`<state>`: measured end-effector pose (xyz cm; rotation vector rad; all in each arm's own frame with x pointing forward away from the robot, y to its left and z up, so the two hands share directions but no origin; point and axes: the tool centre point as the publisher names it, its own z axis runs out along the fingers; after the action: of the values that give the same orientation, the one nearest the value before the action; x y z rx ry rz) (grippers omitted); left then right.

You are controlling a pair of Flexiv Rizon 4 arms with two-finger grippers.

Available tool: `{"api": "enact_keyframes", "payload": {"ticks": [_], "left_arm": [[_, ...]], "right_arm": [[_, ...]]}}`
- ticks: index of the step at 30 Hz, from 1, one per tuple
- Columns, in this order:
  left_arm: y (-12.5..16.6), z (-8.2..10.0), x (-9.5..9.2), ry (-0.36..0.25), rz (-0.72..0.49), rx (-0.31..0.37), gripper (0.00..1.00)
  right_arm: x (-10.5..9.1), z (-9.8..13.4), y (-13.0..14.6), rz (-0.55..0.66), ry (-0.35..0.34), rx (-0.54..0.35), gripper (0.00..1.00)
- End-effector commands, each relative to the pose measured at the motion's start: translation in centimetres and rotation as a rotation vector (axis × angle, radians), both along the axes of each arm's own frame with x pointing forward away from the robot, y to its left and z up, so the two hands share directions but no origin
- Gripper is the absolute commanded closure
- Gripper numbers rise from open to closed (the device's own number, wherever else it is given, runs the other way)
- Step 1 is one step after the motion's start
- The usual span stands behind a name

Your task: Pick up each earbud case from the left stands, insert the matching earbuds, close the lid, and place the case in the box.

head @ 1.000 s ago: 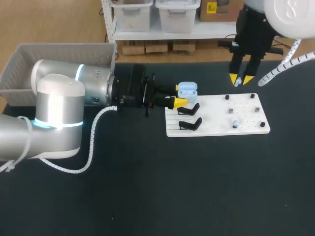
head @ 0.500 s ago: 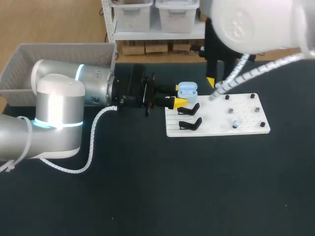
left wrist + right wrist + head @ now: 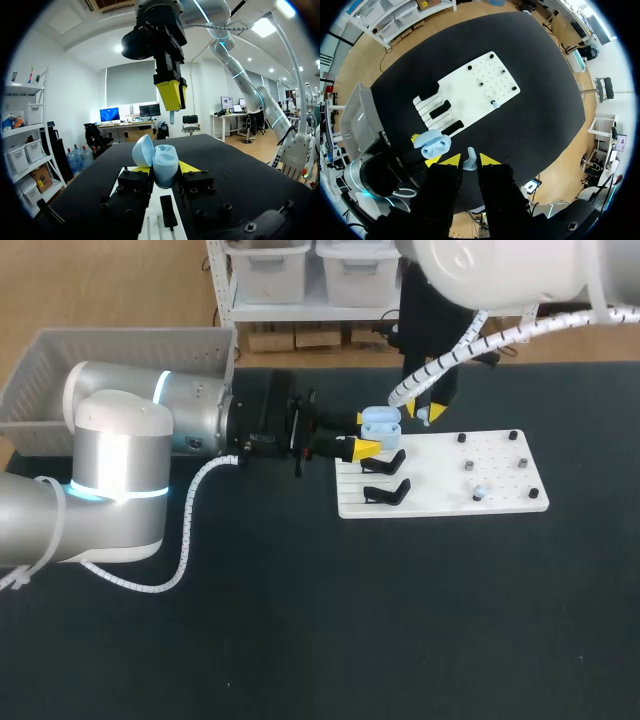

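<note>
Insertion step: one earbud poised near the open case.

The left gripper clamps the pale blue earbud case just beside the stand end of the white board. The wells face up and the lid is swung open. The long axis looks level, in line with the fingers. The right gripper pinches an earbud hanging roughly upright above and to one side of the case. The next move likely calls for a sideways shift toward the case, then a descent into the matching well.
</note>
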<state>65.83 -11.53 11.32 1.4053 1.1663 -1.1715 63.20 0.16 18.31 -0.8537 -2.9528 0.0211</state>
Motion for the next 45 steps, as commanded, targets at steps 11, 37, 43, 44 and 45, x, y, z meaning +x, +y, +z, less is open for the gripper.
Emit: {"api": "enact_keyframes", "payload": {"ticks": [11,37,43,44,45], "left_arm": [[-0.3,-0.3,-0.2,-0.004,0.007,-0.005,1.0],[-1.5,-0.8,-0.7,-0.002,0.0,-0.012,1.0],[-1.8,-0.8,-0.6,-0.011,-0.006,-0.007,1.0],[-1.8,-0.8,-0.7,-0.013,-0.009,-0.004,1.0],[-1.9,-0.8,-0.7,-0.014,-0.01,-0.003,1.0]], "right_arm": [[-0.3,0.0,-0.1,-0.002,-0.007,0.001,1.0],[-1.2,-0.1,1.9,-0.064,0.0,0.004,1.0],[-0.8,-0.4,2.4,-0.115,0.014,0.004,1.0],[-0.8,-0.5,2.4,-0.116,0.014,0.005,1.0],[-0.8,-0.5,2.5,-0.116,0.013,0.005,1.0]]}}
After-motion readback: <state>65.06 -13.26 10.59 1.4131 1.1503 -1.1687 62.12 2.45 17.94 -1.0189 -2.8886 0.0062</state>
